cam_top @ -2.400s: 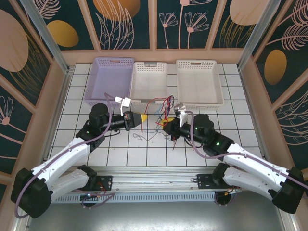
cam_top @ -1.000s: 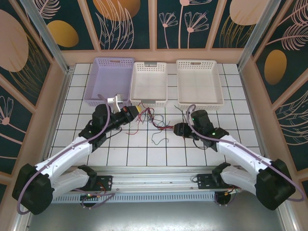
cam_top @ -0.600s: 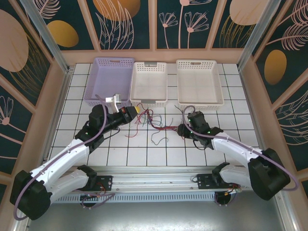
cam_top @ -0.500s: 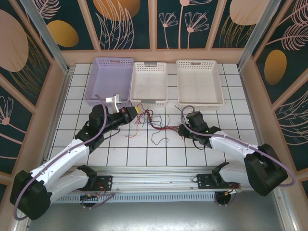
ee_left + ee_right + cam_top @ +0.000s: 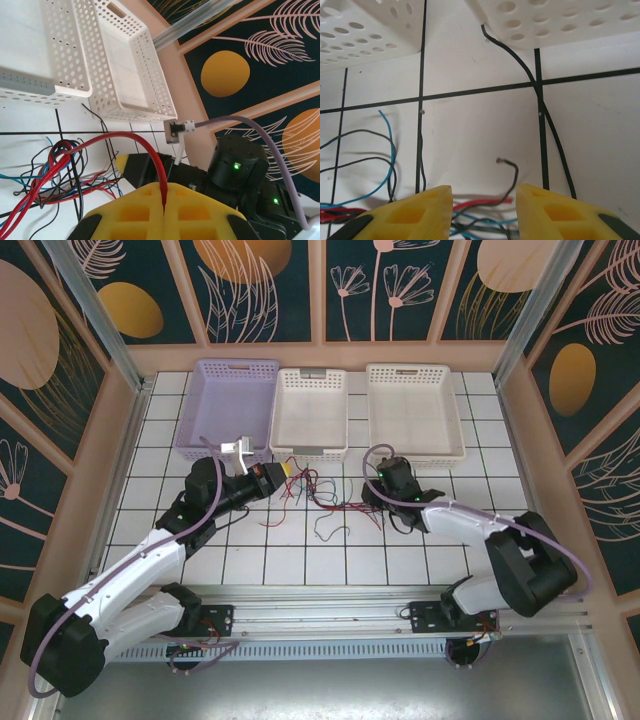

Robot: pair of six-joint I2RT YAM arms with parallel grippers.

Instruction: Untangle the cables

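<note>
Top external view: the cables [image 5: 318, 492] lie as a loose tangle of red, black and blue strands on the tiled table [image 5: 250, 562], just in front of the middle white basket [image 5: 310, 376], between the two arms. A lilac basket [image 5: 228, 368] stands to its left and a second white basket [image 5: 415, 370] to its right.

The left end effector [image 5: 284, 470] sits at the left edge of the tangle. In the left wrist view, the left end effector [image 5: 164, 189] has its yellow fingers pressed together on a red cable [image 5: 125, 139], which arches up from the seam between them and drops into the knot of red, black and blue strands on the tiles.

The right end effector [image 5: 368, 493] is low at the right edge of the tangle. In the right wrist view, the right end effector [image 5: 484, 194] has its fingers apart, not clamped on anything, with red strands [image 5: 487, 202] and blue ones lying on the table in the gap. A black cable [image 5: 557, 155] runs from under a basket corner past the right finger. A blue cable [image 5: 393, 150] curves beside the left finger. A short dark strand [image 5: 516, 175] curls up between them, its bare end free.
</note>
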